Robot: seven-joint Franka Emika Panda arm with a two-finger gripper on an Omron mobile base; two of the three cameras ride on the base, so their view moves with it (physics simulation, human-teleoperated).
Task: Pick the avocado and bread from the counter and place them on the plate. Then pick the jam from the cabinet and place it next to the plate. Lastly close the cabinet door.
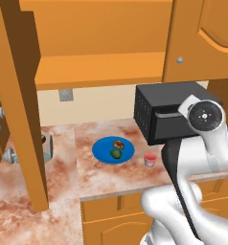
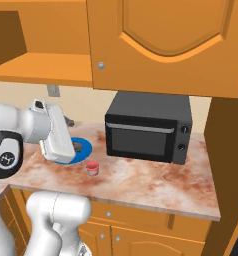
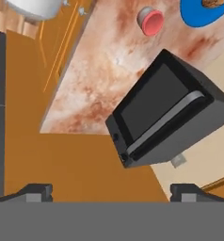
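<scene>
The bright blue plate (image 1: 100, 152) lies flat on the marbled surface (image 1: 106, 174), beside the black microwave (image 1: 159, 112). On the plate sit the dark green, egg-shaped avocado (image 1: 116, 153) and, touching it, the speckled brown bread (image 1: 118, 144). The pinkish-red jam (image 1: 150, 160) stands upright just beside the plate, toward the microwave. The cabinet door (image 1: 17, 103) stands open. The tool (image 3: 111, 190) is spread wide, gripping nothing.
</scene>
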